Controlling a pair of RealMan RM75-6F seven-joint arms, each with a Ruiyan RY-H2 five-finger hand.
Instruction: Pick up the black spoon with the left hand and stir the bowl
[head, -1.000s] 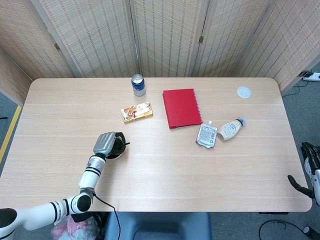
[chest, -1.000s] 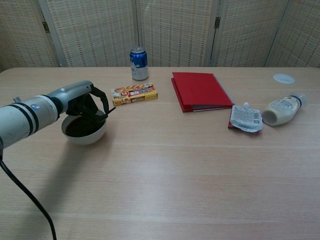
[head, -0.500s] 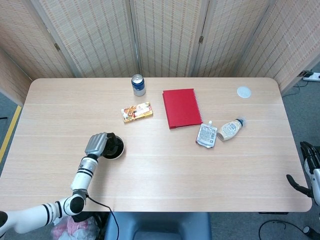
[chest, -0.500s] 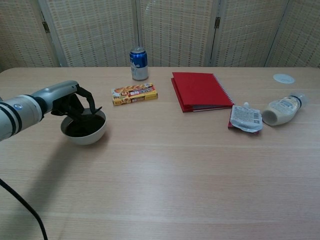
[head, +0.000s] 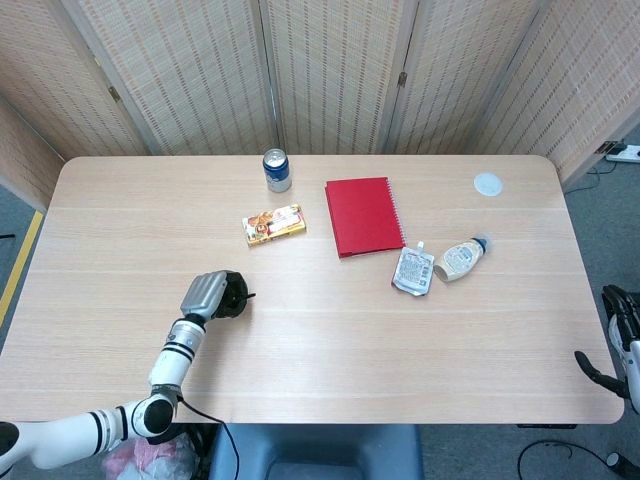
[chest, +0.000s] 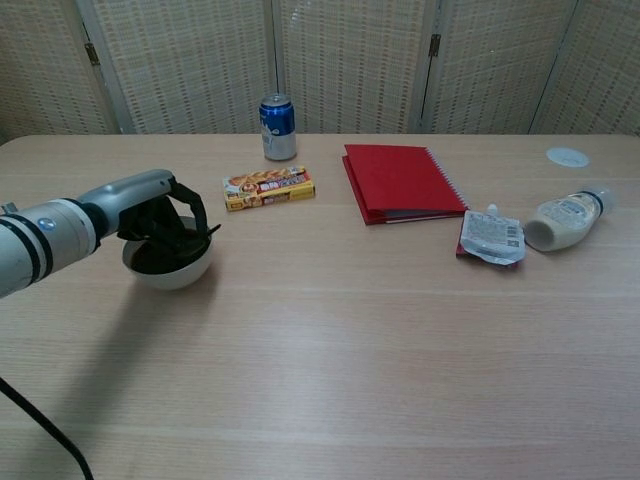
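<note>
Our left hand (chest: 150, 205) sits directly over the bowl (chest: 170, 270), fingers curled down into it around the black spoon (chest: 196, 238), whose handle tip pokes out past the rim toward the snack box (chest: 268, 188). We judge the spoon is held, though the head view hides the grip under the back of the hand (head: 207, 293). The bowl stands on the table (chest: 400, 350) near its left front, well apart from the can (chest: 278, 127) and the notebook (chest: 402, 181). We take this to be the stirring step itself. Next we need a small circling of the wrist, keeping the spoon low inside the bowl without pushing the rim sideways. Our right hand (head: 618, 350) hangs off the table's far right edge; we cannot tell how its fingers lie.
</note>
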